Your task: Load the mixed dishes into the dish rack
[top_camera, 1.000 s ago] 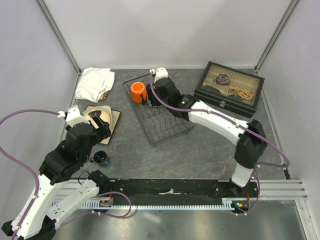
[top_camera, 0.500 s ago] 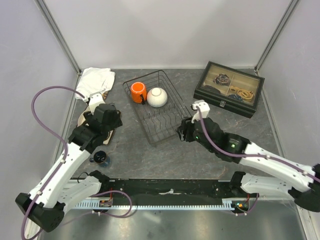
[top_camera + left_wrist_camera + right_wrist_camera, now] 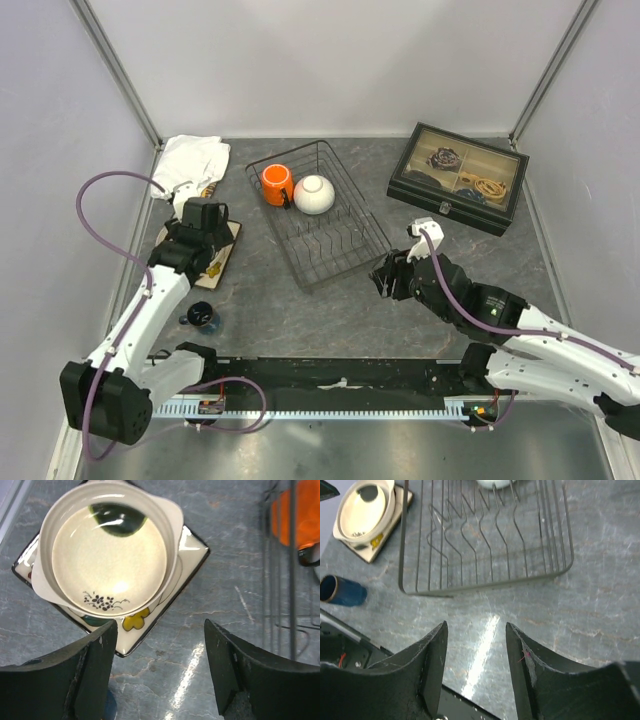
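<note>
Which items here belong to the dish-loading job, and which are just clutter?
Job: dish rack, orange mug, white bowl, cream round plate, square flower-patterned plate, blue cup.
Lying about: white cloth, black compartment box.

1. No lettering, number, brand or sign can be read in any of the three views.
2. The cream plate [image 3: 110,565] bears only a small dark painted flower sprig and a large dark green patch, which are not writing.
</note>
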Robot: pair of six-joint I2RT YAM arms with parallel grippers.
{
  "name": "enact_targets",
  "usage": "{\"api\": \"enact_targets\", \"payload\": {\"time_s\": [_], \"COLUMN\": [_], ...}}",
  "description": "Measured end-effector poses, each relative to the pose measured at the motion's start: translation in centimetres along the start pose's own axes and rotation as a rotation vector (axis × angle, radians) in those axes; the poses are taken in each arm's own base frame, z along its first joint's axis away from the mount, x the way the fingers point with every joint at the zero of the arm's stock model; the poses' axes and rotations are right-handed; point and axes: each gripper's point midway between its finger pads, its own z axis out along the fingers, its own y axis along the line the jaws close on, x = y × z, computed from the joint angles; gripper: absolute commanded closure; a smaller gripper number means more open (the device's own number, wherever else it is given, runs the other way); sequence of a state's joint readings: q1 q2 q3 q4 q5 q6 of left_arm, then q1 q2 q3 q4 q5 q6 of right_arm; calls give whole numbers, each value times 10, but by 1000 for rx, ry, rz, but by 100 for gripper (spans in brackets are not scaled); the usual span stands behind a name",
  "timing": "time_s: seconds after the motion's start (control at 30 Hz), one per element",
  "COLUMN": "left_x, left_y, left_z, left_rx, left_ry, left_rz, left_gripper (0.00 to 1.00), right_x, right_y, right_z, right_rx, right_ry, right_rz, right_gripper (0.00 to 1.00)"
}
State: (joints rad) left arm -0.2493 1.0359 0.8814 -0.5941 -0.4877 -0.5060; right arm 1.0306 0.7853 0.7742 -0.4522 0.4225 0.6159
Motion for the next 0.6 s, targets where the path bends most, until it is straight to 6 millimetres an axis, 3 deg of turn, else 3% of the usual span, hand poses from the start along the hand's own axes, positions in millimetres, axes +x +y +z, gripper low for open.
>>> {"api": "enact_targets", "payload": {"time_s": [0.2, 0.4, 0.6], "left_x": [26, 45, 41], "left_y": [18, 20, 29], "left_z": [26, 60, 82], "left_rx": [-68, -115, -126], "left_ry": [74, 165, 190], "left_rz": [-4, 6, -80], "left_gripper": [23, 23, 23], "right_x": [6, 12, 17], "right_y": [1, 2, 0], "right_z": [-7, -2, 3], "right_rx": [-33, -29, -12], "right_ry": [10, 33, 51], "right_rz": [27, 23, 12], "right_gripper": [42, 41, 40]}}
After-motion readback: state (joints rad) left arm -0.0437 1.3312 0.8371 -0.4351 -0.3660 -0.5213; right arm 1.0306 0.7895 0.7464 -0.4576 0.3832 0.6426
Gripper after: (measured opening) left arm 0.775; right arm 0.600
